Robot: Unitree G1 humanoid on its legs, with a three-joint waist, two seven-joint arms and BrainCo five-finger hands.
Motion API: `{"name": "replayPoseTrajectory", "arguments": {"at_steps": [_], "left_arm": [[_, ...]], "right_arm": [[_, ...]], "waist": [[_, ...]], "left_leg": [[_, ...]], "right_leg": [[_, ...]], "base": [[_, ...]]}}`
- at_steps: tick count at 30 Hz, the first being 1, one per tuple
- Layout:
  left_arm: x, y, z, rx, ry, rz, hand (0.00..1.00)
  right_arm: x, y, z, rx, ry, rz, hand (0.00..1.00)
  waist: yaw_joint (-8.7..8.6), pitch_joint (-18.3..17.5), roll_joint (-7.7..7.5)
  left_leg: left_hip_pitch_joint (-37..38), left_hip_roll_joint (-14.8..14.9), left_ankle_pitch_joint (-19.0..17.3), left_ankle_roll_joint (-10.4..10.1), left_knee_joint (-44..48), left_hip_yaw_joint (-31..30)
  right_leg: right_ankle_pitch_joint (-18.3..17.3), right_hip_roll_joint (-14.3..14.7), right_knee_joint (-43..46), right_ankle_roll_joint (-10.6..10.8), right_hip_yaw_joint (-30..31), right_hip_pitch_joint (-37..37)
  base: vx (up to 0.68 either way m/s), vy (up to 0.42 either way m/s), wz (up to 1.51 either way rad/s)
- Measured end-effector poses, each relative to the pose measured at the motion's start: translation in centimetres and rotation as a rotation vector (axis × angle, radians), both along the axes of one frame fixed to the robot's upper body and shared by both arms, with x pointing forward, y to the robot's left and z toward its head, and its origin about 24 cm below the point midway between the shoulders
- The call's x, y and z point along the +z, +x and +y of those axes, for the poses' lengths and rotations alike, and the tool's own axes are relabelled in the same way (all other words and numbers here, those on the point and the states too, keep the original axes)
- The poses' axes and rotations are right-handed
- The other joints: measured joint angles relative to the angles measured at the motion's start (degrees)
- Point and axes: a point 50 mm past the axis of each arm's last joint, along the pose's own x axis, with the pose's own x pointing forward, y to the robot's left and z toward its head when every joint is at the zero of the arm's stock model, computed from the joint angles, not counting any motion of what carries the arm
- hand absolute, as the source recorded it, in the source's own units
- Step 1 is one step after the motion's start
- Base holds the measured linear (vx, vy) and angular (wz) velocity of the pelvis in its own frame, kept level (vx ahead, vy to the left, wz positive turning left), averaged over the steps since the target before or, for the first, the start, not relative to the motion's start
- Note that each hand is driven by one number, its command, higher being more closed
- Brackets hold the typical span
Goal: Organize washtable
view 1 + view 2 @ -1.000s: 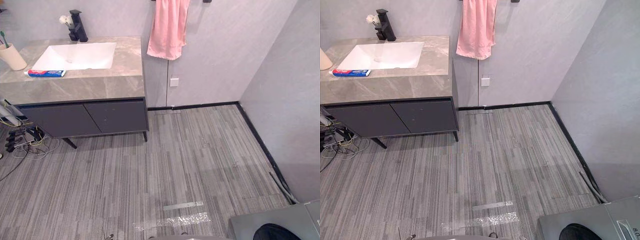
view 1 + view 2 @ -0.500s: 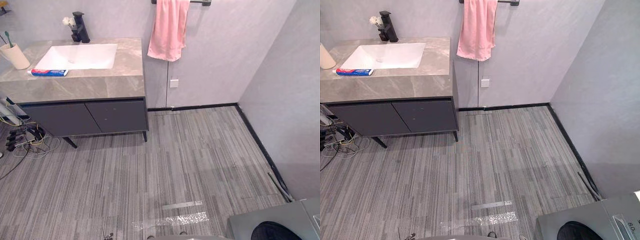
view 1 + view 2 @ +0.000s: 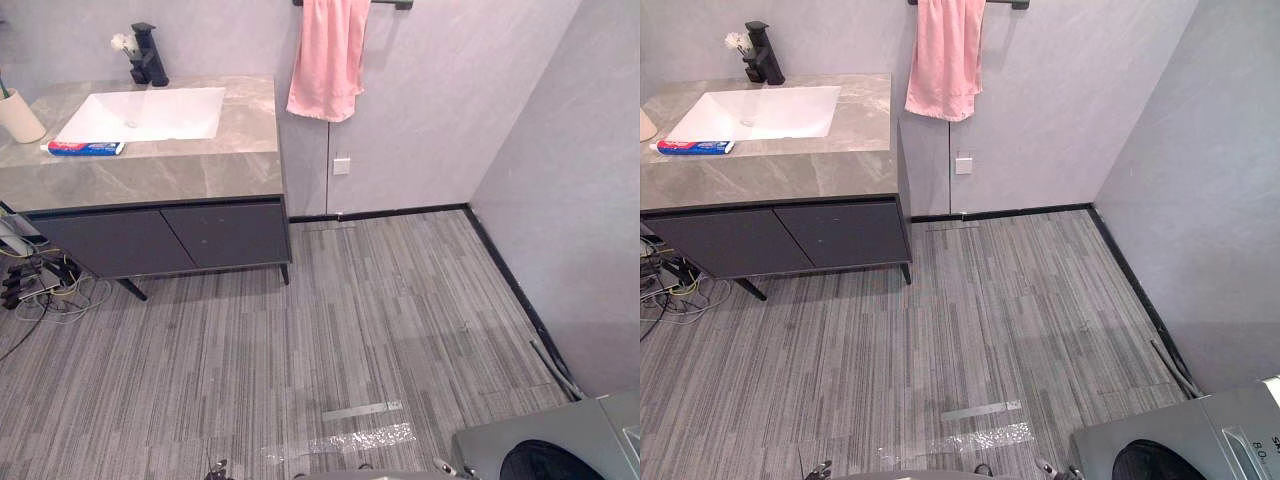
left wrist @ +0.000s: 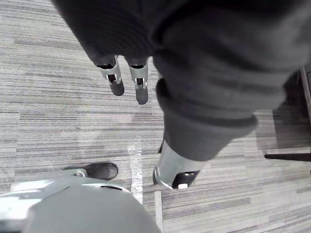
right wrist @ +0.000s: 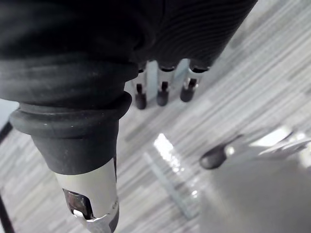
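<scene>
Toothpaste (image 3: 85, 148) lies flat on the counter (image 3: 200, 170) just before the sink (image 3: 150, 110), likely light, soft and slick, best pinched across its middle; left hand (image 4: 140, 87) and right hand (image 5: 163, 92) hang straight-fingered, empty, over the floor (image 3: 350, 320).

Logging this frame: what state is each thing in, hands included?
toothpaste tube, lying flat on the counter before the sink
cup, upright at the counter's left end
pink towel, hanging from its bar
cabinet doors, shut
left hand, fingers straight, empty, over the floor
right hand, fingers straight, empty
</scene>
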Motion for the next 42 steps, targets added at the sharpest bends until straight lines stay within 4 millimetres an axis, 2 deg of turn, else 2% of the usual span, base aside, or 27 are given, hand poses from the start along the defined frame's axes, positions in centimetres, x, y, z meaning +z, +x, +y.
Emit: {"name": "replayPoseTrajectory", "arguments": {"at_steps": [3, 13, 15, 16, 17, 18, 19, 22, 24, 25, 26, 27, 28, 29, 30, 31, 32, 33, 34, 35, 38, 39, 40, 42], "left_arm": [[0.1, 0.6, -0.1, -0.011, 0.003, -0.021, 0.0], [0.2, 1.3, -0.1, -0.006, -0.001, -0.04, 0.0], [0.3, 2.0, -0.1, 0.002, -0.004, -0.058, 0.0], [0.5, 2.9, -0.1, 0.007, -0.006, -0.084, 0.0], [0.6, 3.1, -0.1, 0.009, -0.006, -0.089, 0.0], [0.7, 3.9, -0.1, 0.004, -0.006, -0.108, 0.0], [0.9, 4.5, 0.0, 0.001, -0.004, -0.121, 0.0], [1.0, 4.9, 0.2, 0.012, 0.002, -0.129, 0.0], [1.0, 4.9, 0.3, 0.042, 0.004, -0.133, 0.0], [1.0, 4.9, 0.4, 0.048, 0.004, -0.134, 0.0], [1.0, 4.9, 0.5, 0.073, 0.001, -0.138, 0.0], [1.0, 4.8, 0.5, 0.114, -0.006, -0.145, 0.0], [1.1, 4.9, 0.5, 0.137, -0.01, -0.152, 0.0], [1.1, 4.7, 0.5, 0.197, -0.019, -0.164, 0.0], [0.8, 3.8, 0.3, 0.265, -0.033, -0.154, 0.0], [0.9, 3.8, 0.6, 0.301, -0.029, -0.163, 0.0], [1.0, 4.0, 0.5, 0.379, -0.046, -0.193, 0.0], [1.0, 4.1, -0.2, 0.431, -0.078, -0.215, 0.0], [1.0, 4.1, -0.6, 0.446, -0.093, -0.219, 0.0], [1.0, 4.0, -1.0, 0.459, -0.105, -0.232, 0.0], [1.0, 4.3, -1.4, 0.473, -0.121, -0.245, 0.0], [1.1, 4.3, -1.4, 0.479, -0.122, -0.251, 0.0], [1.2, 4.8, -1.2, 0.473, -0.122, -0.273, 0.0], [1.3, 5.0, -1.1, 0.474, -0.123, -0.279, 0.0]], "right_arm": [[0.3, 1.4, 0.3, 0.031, -0.013, -0.035, 0.0], [0.4, 2.1, 0.5, 0.035, -0.008, -0.049, 0.0], [0.5, 2.8, 0.5, 0.035, -0.009, -0.067, 0.0], [0.7, 4.0, 0.5, 0.025, -0.007, -0.097, 0.0], [0.8, 4.1, 0.5, 0.021, -0.006, -0.102, 0.0], [0.9, 4.4, 0.5, 0.018, -0.005, -0.11, 0.0], [0.8, 4.4, 0.5, -0.022, 0.006, -0.115, 0.0], [0.9, 4.4, 0.4, -0.049, 0.011, -0.119, 0.0], [0.8, 4.1, 0.1, -0.094, 0.011, -0.116, 0.0], [0.8, 3.9, 0.0, -0.103, 0.009, -0.11, 0.0], [0.6, 3.0, -0.1, -0.125, 0.007, -0.087, 0.0], [0.3, 1.9, 0.0, -0.138, 0.01, -0.056, 0.0], [0.2, 1.3, 0.1, -0.145, 0.014, -0.038, 0.0], [0.0, 0.3, 0.0, -0.189, 0.02, -0.02, 0.0], [0.0, -0.4, -0.6, -0.237, 0.013, -0.017, 0.0], [0.0, -0.5, -0.6, -0.257, 0.012, -0.016, 0.0], [0.1, -0.3, -0.5, -0.287, 0.017, -0.026, 0.0], [0.0, -0.5, -0.4, -0.291, 0.023, -0.02, 0.0], [0.0, -0.6, -0.3, -0.287, 0.034, -0.009, 0.0], [-0.4, -1.4, 0.0, -0.383, 0.116, 0.028, 0.0], [-0.5, -2.2, -0.1, -0.477, 0.139, 0.075, 0.0], [-0.6, -2.2, -0.1, -0.48, 0.133, 0.085, 0.0], [-0.6, -3.2, -0.2, -0.458, 0.108, 0.121, 0.0], [-0.6, -4.5, -0.4, -0.403, 0.077, 0.156, 0.0]], "waist": [[0.05, -0.03, 0.04], [0.1, -0.15, 0.13], [0.14, 0.39, 0.16], [0.09, 2.64, 0.03], [0.03, 3.13, 0.02], [-0.24, 5.36, 0.13], [-0.2, 6.64, 0.19], [-0.13, 6.94, -0.16], [-0.27, 7.11, -0.15], [-0.38, 7.21, -0.37], [-0.74, 7.57, -1.2], [-0.96, 7.12, -1.9], [-1.12, 7.05, -1.98], [-1.79, 6.89, -1.08], [-1.92, 5.86, 0.88], [-1.74, 5.8, 1.24], [-1.52, 5.77, 1.18], [-1.34, 5.71, 1.26], [-1.11, 5.67, 1.39], [-1.02, 5.62, 1.84], [-0.96, 5.93, 2.55], [-0.77, 5.95, 2.58], [0.42, 6.11, 2.44], [0.67, 6.26, 2.54]], "left_leg": [[-0.54, 0.01, 0.01, 0.02, 0.1, 0.64], [-3.32, -0.17, 0.0, 0.09, 0.22, 2.78], [-4.67, 0.14, -0.44, 0.69, 1.2, 4.01], [-4.87, 0.45, -1.18, 1.24, 2.37, 5.64], [-4.7, 0.46, -1.2, 1.24, 2.42, 5.78], [-3.34, 0.85, -1.47, 1.67, 2.37, 6.02], [-2.57, 0.91, -2.26, 1.42, 2.73, 6.78], [-2.52, 2.72, -4.26, -0.49, 4.18, 7.82], [-1.9, 5.54, -6.26, -3.19, 5.35, 8.2], [-1.22, 6.05, -6.73, -3.92, 5.48, 8.26], [0.11, 6.56, -7.85, -5.45, 5.73, 8.22], [1.29, 7.12, -9.45, -7.06, 6.36, 7.86], [1.77, 7.67, -10.26, -7.8, 6.77, 7.83], [2.58, 10.25, -11.65, -9.16, 8.16, 7.93], [2.49, 14.44, -12.65, -10.98, 12.13, 8.35], [0.86, 16.3, -12.56, -10.89, 16.45, 8.77], [-3.07, 19.17, -10.13, -7.67, 27.36, 8.89], [-7.06, 21.31, -4.07, -0.81, 38.54, 8.0], [-8.84, 22.33, -1.15, 0.36, 43.92, 6.83], [-11.84, 22.9, -0.92, 0.22, 53.58, 5.17], [-18.84, 21.38, -2.0, -1.38, 65.45, 2.62], [-20.58, 21.06, -2.0, -1.38, 65.86, 2.28], [-26.1, 19.18, -2.98, -2.85, 63.04, 1.31], [-29.54, 17.3, -3.88, -3.47, 57.86, 0.84]], "right_leg": [[0.38, 0.02, 0.04, -0.14, 0.42, -0.85], [0.7, 0.15, 1.31, 0.21, 3.16, -4.88], [-0.09, 0.61, 4.71, 0.48, 3.98, -7.86], [-3.32, 1.21, 14.49, 1.69, 4.34, -12.85], [-3.68, 1.25, 16.37, 1.97, 4.14, -13.61], [-5.21, 1.2, 22.39, 3.09, 2.7, -16.14], [-6.91, -0.48, 25.24, 1.96, -0.85, -18.35], [-6.45, -3.41, 23.21, 2.64, -4.72, -22.06], [-4.64, -5.16, 18.88, 4.03, -7.43, -24.48], [-3.7, -5.78, 17.69, 4.09, -8.06, -24.68], [-2.68, -7.33, 16.91, 4.31, -8.26, -24.84], [-2.06, -8.94, 18.73, 3.45, -8.17, -25.67], [-2.18, -9.29, 20.58, 3.32, -8.15, -26.16], [-2.28, -8.66, 25.11, 3.32, -8.87, -27.13], [-3.96, -5.57, 28.48, 2.36, -10.77, -27.05], [-5.04, -4.57, 30.13, 0.97, -11.29, -27.21], [-6.84, -3.38, 32.14, -1.47, -11.77, -26.52], [-7.95, -2.33, 31.32, -3.25, -11.59, -23.77], [-8.36, -1.71, 30.06, -3.92, -11.19, -21.75], [-8.58, -0.53, 27.25, -4.29, -9.97, -17.5], [-8.58, 0.31, 18.93, -4.29, -5.48, -7.48], [-8.6, 0.28, 17.37, -4.26, -4.84, -5.61], [-9.97, -0.46, 12.56, -3.6, -3.29, 0.34], [-11.24, -0.99, 11.19, -2.89, -3.4, 3.73]], "base": [[-0.08, -0.034, -0.09], [0.01, -0.02, -0.15], [0.01, -0.014, -0.38], [-0.01, -0.017, -0.4], [-0.04, -0.031, -0.36], [-0.08, -0.02, -0.21], [-0.07, -0.009, -0.25], [0.04, -0.023, -0.31], [0.17, -0.087, -0.19], [0.29, -0.159, 0.0], [0.34, -0.224, 0.15], [0.43, -0.297, 0.22], [0.44, -0.341, 0.29], [0.57, -0.373, 0.22], [0.6, -0.359, 0.12], [0.63, -0.388, -0.11], [0.61, -0.424, -0.23], [0.61, -0.453, -0.26], [0.62, -0.439, -0.47], [0.57, -0.386, -0.69], [0.57, -0.266, -0.94], [0.51, -0.043, -1.11], [0.4, 0.023, -0.78], [0.35, 0.097, -0.39]]}}
